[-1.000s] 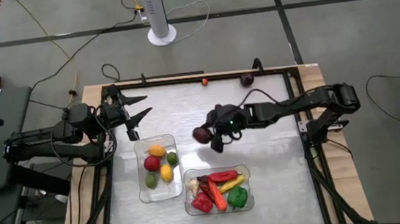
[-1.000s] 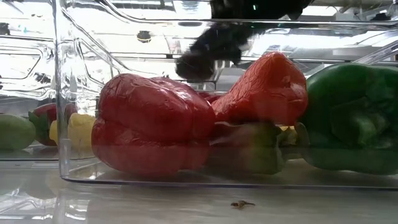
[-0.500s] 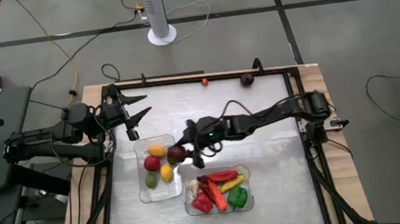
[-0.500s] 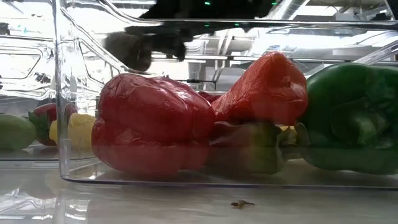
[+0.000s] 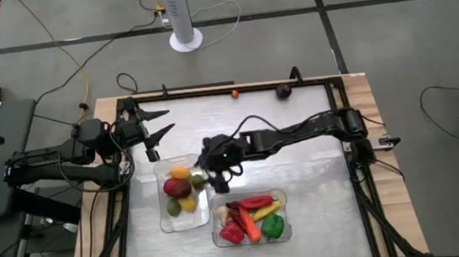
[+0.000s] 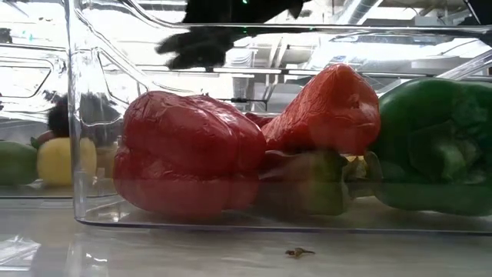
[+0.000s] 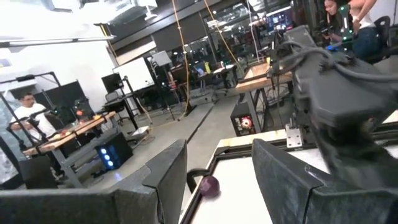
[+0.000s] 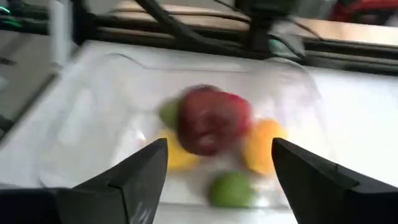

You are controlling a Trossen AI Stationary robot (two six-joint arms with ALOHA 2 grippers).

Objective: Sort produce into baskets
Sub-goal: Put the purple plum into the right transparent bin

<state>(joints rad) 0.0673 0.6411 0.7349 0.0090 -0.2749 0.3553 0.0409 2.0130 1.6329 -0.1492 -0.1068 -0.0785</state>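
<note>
Currently, on my left, the left gripper [image 5: 155,124] hangs over the table's [image 5: 310,180] left far area, just beyond the far rim of the left tub. Its two dark fingers stand parted, and the wrist view shows nothing between them.

Next comes the left clear, shallow, rectangular plastic tub [image 5: 164,224]. It holds a yellow-orange rounded piece [image 5: 181,173], a red round piece [image 5: 173,187], a yellow lemon [image 5: 188,202] and a green lime [image 5: 172,207].

The right gripper [image 5: 214,175] is stretched across the table on its dark arm, above the right edge of this tub. Its claw is released: in the right wrist view the two fingers stand wide apart with nothing touching them. The dark red round fruit [image 8: 211,121] lies below and between them, inside the left tub among the other pieces. It is blurred, so I cannot tell whether it has come to rest. The low view shows it [image 6: 58,117] just above the lemon.

Just right and nearer to me sits the second clear plastic tub [image 5: 280,194]. It holds a red pepper [image 5: 232,232], a long red chilli [image 5: 255,202] and a green pepper [image 5: 273,225], packed together.

At the far edge lie a small red-orange piece [image 5: 234,93] and, to its right, a dark purple round [image 5: 283,91], both well apart from the tubs.
</note>
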